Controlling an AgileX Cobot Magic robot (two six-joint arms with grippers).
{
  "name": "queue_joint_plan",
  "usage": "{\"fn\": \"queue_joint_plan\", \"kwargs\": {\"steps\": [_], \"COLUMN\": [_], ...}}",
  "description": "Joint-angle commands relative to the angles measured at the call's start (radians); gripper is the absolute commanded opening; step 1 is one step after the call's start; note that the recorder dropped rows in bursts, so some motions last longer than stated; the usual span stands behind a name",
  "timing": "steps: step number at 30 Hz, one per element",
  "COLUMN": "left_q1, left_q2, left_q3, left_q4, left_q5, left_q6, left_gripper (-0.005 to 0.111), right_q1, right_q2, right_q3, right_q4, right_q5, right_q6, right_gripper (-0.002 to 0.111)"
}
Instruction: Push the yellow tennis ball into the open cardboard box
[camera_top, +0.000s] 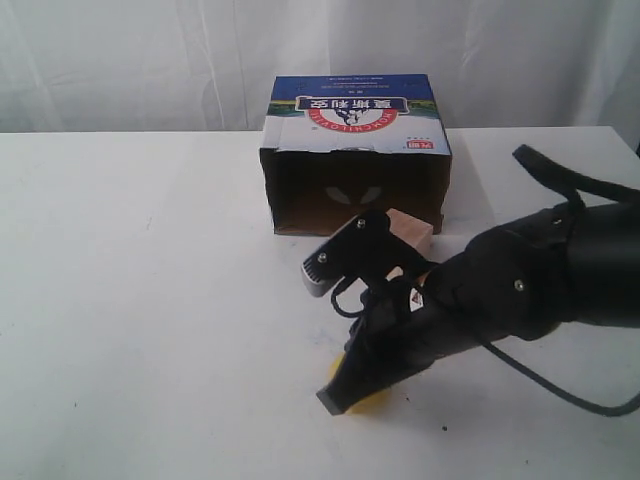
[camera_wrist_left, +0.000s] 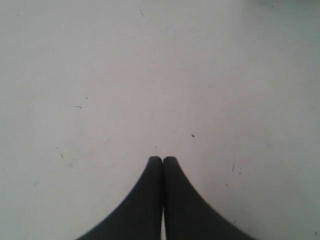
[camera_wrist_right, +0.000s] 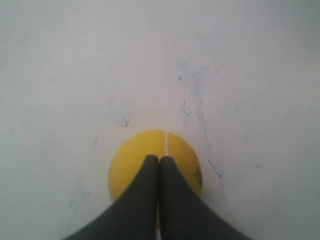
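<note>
The yellow tennis ball (camera_wrist_right: 142, 150) lies on the white table, right under the tips of my right gripper (camera_wrist_right: 159, 159), which is shut with nothing between its fingers. In the exterior view only slivers of the ball (camera_top: 377, 402) show beneath the right gripper (camera_top: 336, 398), well in front of the open cardboard box (camera_top: 357, 120). The box's dark opening faces the ball. My left gripper (camera_wrist_left: 162, 159) is shut over bare table and does not show in the exterior view.
A pale wooden cube (camera_top: 413, 232) stands just in front of the box opening, on its right side, between box and ball. My right arm (camera_top: 520, 285) stretches in from the right. The white table (camera_top: 150, 300) spreads to the left.
</note>
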Motion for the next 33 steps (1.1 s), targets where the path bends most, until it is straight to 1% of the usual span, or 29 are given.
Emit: {"fn": "queue_joint_plan", "kwargs": {"steps": [1,5,12,22,29,33], "left_q1": [-0.005,-0.005,-0.005,-0.005,-0.005,-0.005], "left_q2": [-0.005,-0.005,-0.005,-0.005,-0.005,-0.005], "left_q3": [0.004,0.004,0.004,0.004,0.004,0.004], "left_q4": [0.000,0.000,0.000,0.000,0.000,0.000], "left_q5": [0.018,0.018,0.018,0.018,0.018,0.018], "left_q6": [0.002,0.002,0.002,0.002,0.002,0.002], "left_gripper": [0.000,0.000,0.000,0.000,0.000,0.000], "right_q1": [-0.006,-0.006,0.002,0.035,0.035,0.035], "right_q2": [0.001,-0.003,-0.002,0.042,0.134,0.177], "right_q3": [-0.075,-0.129,-0.137,-0.137,-0.137,-0.137], "right_q4": [-0.003,-0.011,-0.007,0.034,0.017,0.017], "right_q5": [-0.009,0.068,0.205,0.198,0.093,0.078], "right_q6": [0.008,0.008,0.036,0.038,0.038,0.048], "right_gripper": [0.000,0.000,0.000,0.000,0.000,0.000]}}
